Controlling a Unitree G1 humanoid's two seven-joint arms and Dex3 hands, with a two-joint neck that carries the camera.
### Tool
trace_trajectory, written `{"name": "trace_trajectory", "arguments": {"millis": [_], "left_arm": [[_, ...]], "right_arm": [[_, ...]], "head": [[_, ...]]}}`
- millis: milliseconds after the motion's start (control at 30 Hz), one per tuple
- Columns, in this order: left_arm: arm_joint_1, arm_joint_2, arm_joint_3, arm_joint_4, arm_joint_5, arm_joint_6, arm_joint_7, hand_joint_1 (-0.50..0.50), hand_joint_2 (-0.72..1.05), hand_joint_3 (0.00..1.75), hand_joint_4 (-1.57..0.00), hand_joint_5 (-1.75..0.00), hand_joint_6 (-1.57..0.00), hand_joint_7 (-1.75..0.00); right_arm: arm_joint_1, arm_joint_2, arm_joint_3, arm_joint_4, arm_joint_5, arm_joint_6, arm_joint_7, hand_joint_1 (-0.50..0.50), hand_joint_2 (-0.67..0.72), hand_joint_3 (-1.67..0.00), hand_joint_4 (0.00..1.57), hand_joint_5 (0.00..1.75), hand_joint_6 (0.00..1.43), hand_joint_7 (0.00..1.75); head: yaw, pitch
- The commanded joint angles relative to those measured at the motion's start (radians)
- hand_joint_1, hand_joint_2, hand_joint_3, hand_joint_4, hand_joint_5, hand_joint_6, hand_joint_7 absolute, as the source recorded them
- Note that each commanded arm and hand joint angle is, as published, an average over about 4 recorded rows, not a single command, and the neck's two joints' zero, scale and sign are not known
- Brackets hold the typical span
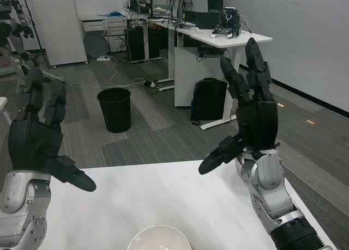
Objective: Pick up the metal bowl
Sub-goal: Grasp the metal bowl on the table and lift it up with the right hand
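Observation:
The metal bowl [159, 238] sits on the white table [180, 195] at the bottom centre of the head view, only its upper rim showing, pale and shiny. My left hand [38, 133] is raised at the left, fingers spread upward, thumb pointing inward, holding nothing. My right hand [248, 111] is raised at the right, fingers spread and upright, thumb reaching inward, also empty. Both hands are well above and to either side of the bowl, apart from it.
Beyond the table's far edge lie grey floor, a black bin [115, 109], a white desk [218, 40] with equipment, a black backpack [210, 100] and a whiteboard [57, 26]. Another robot's arm [13, 37] shows at the far left.

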Motion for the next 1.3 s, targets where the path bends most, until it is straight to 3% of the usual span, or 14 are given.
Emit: {"name": "trace_trajectory", "arguments": {"millis": [33,267,967,1133,1300], "left_arm": [[-0.005,-0.084,-0.097,0.092,0.157,-0.497,0.304,-0.5,-0.72,0.03,0.0,0.0,0.0,0.0],[-0.003,-0.084,-0.099,0.09,0.157,-0.496,0.304,-0.5,-0.72,0.0,0.0,0.0,0.0,0.0],[0.016,-0.084,-0.098,0.086,0.157,-0.479,0.303,-0.5,-0.72,0.0,0.0,0.0,0.0,0.0],[0.022,-0.067,-0.101,0.074,0.139,-0.417,0.253,-0.5,-0.72,0.0,0.0,0.0,0.0,0.0],[0.045,-0.038,-0.099,-0.002,0.14,-0.205,0.125,-0.5,-0.72,0.0,0.0,0.0,0.0,0.0]], "right_arm": [[-0.103,-0.129,0.127,0.133,0.002,-0.139,0.116,-0.46,0.66,0.0,0.0,0.0,0.0,0.02],[-0.102,-0.131,0.129,0.131,0.003,-0.139,0.118,-0.46,0.66,0.0,0.0,0.0,0.0,0.07],[-0.093,-0.131,0.138,0.119,0.011,-0.139,0.122,-0.46,0.66,0.0,0.0,0.0,0.0,0.0],[-0.09,-0.13,0.132,0.1,-0.006,-0.114,0.144,-0.46,0.66,0.0,0.0,0.0,0.0,0.0],[-0.075,-0.129,0.089,0.006,-0.055,0.04,0.235,-0.46,0.61,0.0,0.0,0.0,0.0,0.0]], "head": [[0.054,0.008],[0.036,0.003],[0.036,-0.007],[0.013,-0.009],[-0.027,-0.011]]}}
